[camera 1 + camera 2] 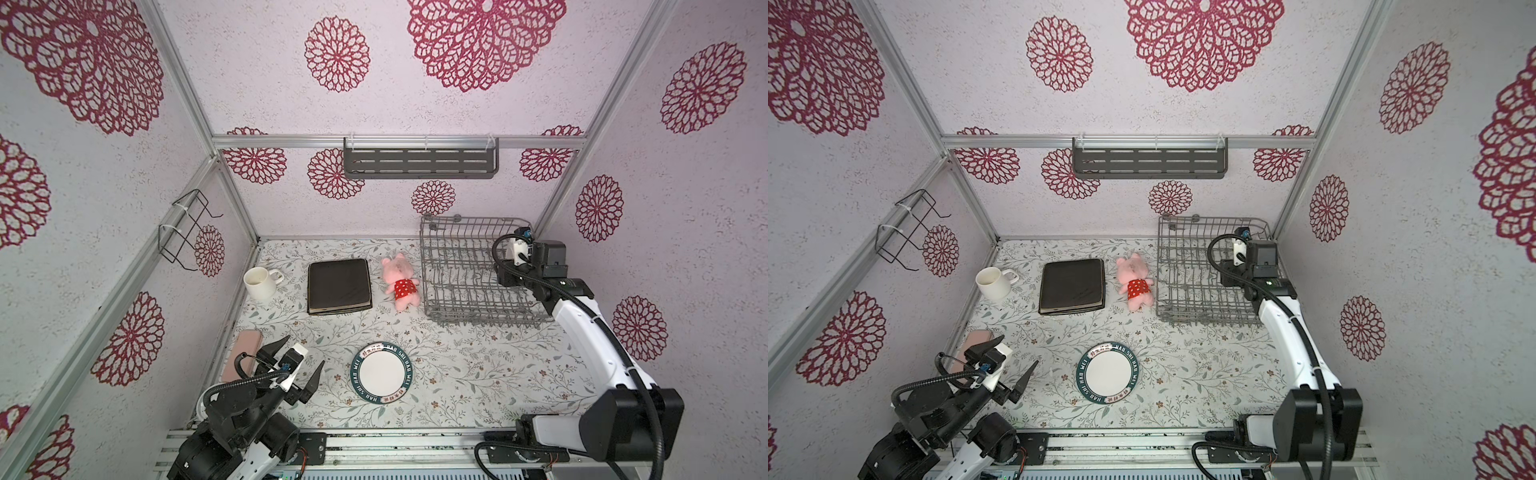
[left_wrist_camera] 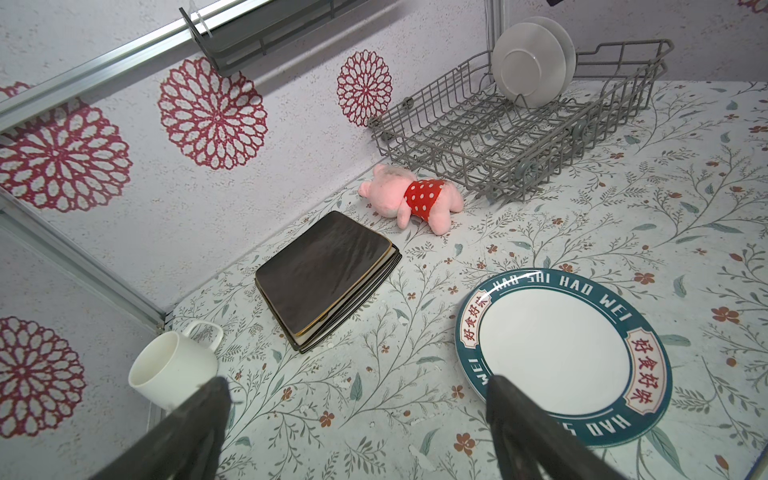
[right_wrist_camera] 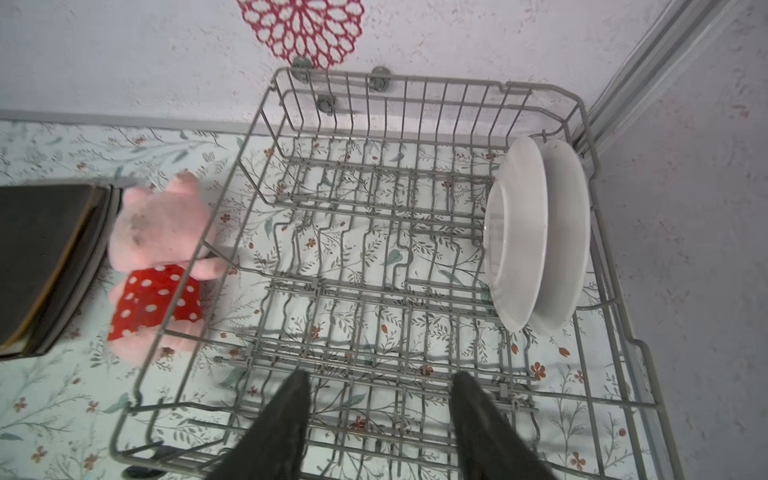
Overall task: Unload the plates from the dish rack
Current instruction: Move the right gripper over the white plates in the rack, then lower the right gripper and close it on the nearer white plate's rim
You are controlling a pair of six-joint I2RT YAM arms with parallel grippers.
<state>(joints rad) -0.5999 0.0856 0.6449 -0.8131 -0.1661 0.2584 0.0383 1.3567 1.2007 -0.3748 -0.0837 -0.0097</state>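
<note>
Judging by how things lie, the unloading is well advanced but not finished. A stack of square plates [image 1: 338,286], a dark one on top, is laid flat on the table [image 1: 478,374], and a round printed plate [image 1: 381,373] is set down nearer the front. Two white plates [image 3: 517,241] are seen standing upright between tines at one end of the dish rack [image 1: 457,274], which is otherwise bare. The right gripper [image 3: 380,376] is held above the rack, jaws apart with nothing between them; the left gripper [image 1: 305,349] is spread wide and empty beside the printed plate.
</note>
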